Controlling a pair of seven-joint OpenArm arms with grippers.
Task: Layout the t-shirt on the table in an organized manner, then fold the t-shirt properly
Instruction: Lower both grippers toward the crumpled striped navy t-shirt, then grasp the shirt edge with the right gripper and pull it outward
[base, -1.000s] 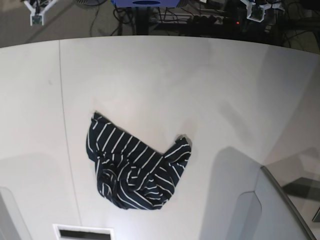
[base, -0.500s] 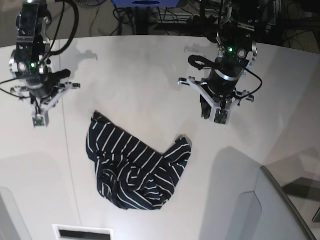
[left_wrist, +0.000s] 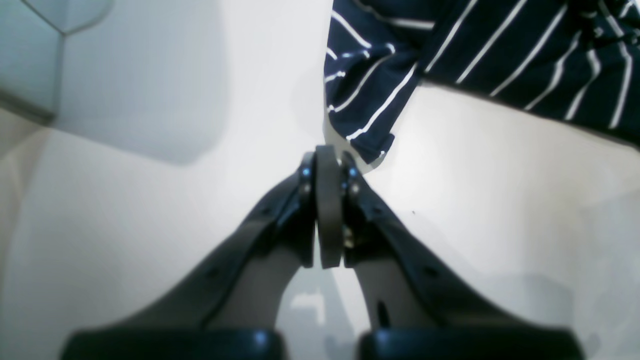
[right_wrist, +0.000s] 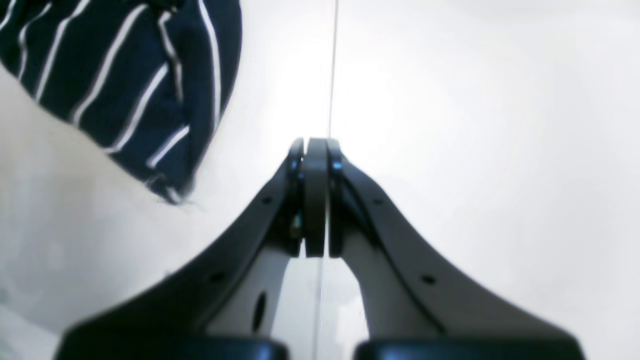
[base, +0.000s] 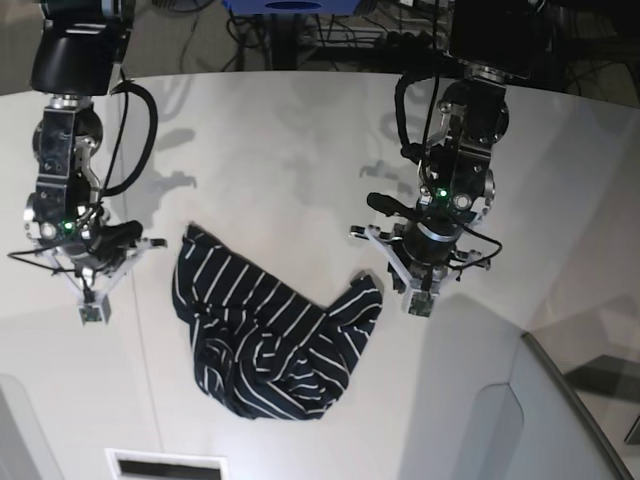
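Both arms lowered toward t-shirt (base: 272, 335) crumpled on white table (base: 300, 150); left gripper (base: 420, 303), right gripper (base: 92, 312) closed, empty.

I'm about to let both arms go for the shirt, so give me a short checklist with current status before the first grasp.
1. t-shirt fully on the table: ok.
2. Shirt laid flat: not ok, it lies crumpled in a heap.
3. left gripper open for grasping: not ok, shut, holding nothing.
4. right gripper open for grasping: not ok, shut, holding nothing.
5. Left gripper near a shirt edge: ok, just beside the nearest corner of cloth.
6. Right gripper near a shirt edge: ok, beside the shirt over the table seam.
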